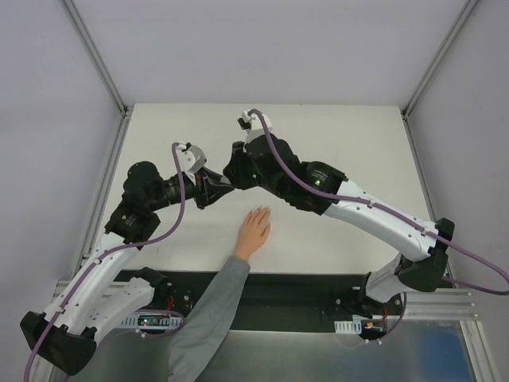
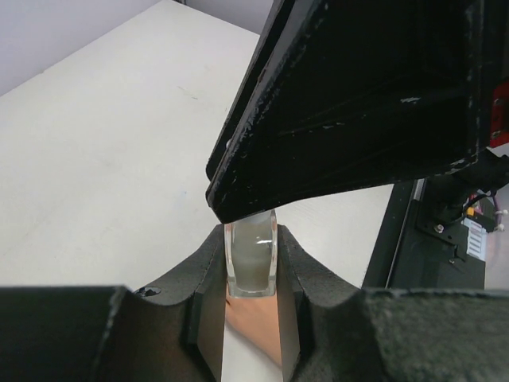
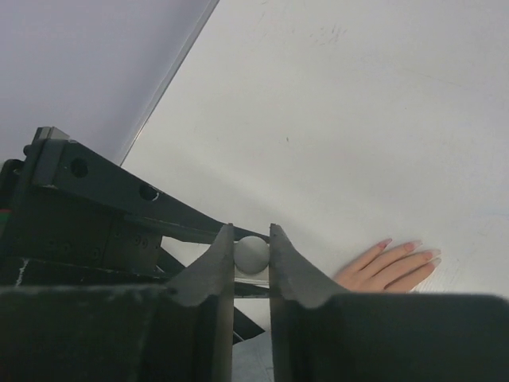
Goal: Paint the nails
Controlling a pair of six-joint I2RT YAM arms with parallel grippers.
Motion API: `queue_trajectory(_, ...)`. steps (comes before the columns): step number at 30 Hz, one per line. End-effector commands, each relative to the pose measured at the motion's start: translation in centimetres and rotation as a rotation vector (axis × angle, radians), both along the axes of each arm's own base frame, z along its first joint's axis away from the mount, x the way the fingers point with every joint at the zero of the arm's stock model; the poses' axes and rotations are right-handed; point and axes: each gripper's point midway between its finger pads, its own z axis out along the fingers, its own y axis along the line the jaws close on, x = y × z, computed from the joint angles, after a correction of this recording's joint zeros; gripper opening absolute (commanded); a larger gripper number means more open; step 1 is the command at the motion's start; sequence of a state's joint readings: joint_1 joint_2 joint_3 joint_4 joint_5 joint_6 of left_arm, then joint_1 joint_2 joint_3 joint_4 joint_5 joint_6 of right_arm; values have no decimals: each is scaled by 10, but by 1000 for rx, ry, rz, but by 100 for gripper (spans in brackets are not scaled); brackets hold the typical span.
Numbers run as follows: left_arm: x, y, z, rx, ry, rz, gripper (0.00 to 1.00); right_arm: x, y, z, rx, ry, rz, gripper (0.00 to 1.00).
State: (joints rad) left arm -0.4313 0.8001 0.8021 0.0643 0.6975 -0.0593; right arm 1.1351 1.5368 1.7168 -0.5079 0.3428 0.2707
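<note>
Readable text: none. You will find no word, number or brand legible in any view.
White tag (image 2: pixel 479 231): right of and beyond the left pincer (image 2: pixel 250 247), beside the wiring. Its print is too small for you to read.
Circuit board (image 1: pixel 151 321): behind the left pincer, at the arm's base. Its markings are too small to read.

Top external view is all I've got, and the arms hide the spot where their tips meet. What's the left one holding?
Observer: In the left wrist view, the left fingers are clamped on a small translucent bottle.
Operator: And the right arm?
Observer: The right fingers pinch the round grey cap on top of it.
Operator: Nails painted yet?
Observer: In the right wrist view the nails look pale pinkish. I can't tell whether that is paint.
</note>
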Motion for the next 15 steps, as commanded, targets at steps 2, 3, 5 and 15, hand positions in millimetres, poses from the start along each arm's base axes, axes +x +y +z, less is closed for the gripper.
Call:
queue_trajectory(2,-16,-7,21,-55,-12,-85,0,-3,-5,15,30,-63,76,1)
queue_trajectory(3,-21,-9,23,-59,-9,-114,0,-7,-6,20,54,-60,161,1)
queue_trajectory(5,-36,-12,24,-67,10,-198,0,-9,-4,12,63,-118,314,1)
queue_trajectory(15,-105,-14,40,-122,68,-625,0,-75,-12,25,409,-116,1218,0)
